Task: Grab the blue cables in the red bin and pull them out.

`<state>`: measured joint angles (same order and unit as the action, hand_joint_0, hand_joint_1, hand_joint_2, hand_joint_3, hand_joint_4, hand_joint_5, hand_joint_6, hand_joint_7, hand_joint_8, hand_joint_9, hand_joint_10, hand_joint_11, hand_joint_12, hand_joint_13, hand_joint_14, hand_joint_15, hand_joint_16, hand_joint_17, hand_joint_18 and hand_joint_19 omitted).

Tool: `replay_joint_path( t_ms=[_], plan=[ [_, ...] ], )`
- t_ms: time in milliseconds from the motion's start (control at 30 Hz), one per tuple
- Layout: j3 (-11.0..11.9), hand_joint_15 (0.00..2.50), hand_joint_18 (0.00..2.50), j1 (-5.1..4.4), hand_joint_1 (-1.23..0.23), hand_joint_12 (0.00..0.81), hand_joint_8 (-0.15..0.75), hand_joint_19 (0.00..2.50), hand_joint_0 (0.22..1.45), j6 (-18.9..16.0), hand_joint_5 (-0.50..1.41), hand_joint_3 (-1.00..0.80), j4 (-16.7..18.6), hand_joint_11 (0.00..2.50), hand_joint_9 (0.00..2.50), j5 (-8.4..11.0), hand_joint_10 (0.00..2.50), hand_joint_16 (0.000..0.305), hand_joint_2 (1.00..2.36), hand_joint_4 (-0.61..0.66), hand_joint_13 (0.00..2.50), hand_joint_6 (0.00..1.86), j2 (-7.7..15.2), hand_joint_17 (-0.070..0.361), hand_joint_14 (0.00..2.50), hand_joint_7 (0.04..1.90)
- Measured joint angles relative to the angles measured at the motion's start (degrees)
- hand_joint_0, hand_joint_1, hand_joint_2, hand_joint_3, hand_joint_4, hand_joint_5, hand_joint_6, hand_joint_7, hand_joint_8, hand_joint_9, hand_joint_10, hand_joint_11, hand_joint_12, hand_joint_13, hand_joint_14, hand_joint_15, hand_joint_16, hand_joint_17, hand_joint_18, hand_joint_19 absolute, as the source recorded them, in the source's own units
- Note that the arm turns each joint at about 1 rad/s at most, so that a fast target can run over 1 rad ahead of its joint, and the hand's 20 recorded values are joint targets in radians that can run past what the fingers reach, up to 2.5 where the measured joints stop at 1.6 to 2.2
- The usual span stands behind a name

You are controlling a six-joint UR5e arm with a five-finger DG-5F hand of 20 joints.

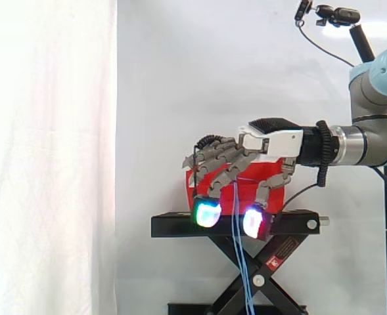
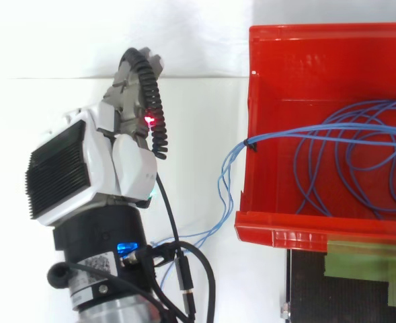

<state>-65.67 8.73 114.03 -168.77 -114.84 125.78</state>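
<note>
Bin and cables partly out of sight.
From the side, the hand (image 1: 272,141) hides most of the bin (image 1: 255,174), and the cables (image 1: 241,262) run off the bottom edge. From above, the right edge cuts off bin and cables.

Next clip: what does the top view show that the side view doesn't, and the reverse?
Top view: the inside of the red bin, with blue cables coiled on its floor and leaving over one wall; the hand sits outside that wall. Side view: the cables hang straight down past the black stand that carries the bin, and the hand is at the bin's height, in front of it. Both: the hand, the bin and the cables draped out of it.
</note>
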Motion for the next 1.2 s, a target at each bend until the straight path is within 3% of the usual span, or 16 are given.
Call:
replay_joint_path(
  t_ms=[200,433,667,1200],
  plan=[
    [-0.5,0.31,0.24,0.78,-1.07,0.350,0.208,0.43,0.73,0.0,0.86,-1.00,1.5,0.39,0.51,-0.78,0.01,0.049,1.00,0.11,0.35,0.01,0.0,0.110,0.01,0.57],
    [-0.4,0.30,0.24,2.07,-1.06,0.349,0.209,0.44,0.73,-0.3,0.86,-1.00,0.3,0.39,0.51,-1.90,0.01,0.049,1.00,0.11,0.35,0.01,0.6,0.110,0.01,0.56],
    [-0.3,0.30,0.24,3.51,-1.05,0.351,0.212,0.44,0.73,-0.7,0.85,-1.00,1.8,0.39,0.52,-4.52,0.01,0.049,1.00,0.11,0.35,0.01,1.9,0.110,0.01,0.56],
    [1.0,0.31,0.24,5.04,-1.05,0.351,0.216,0.44,0.74,-0.8,0.85,-1.00,3.7,0.39,0.52,-6.36,0.01,0.049,1.00,0.12,0.36,0.01,2.0,0.110,0.01,0.58]
  ],
)
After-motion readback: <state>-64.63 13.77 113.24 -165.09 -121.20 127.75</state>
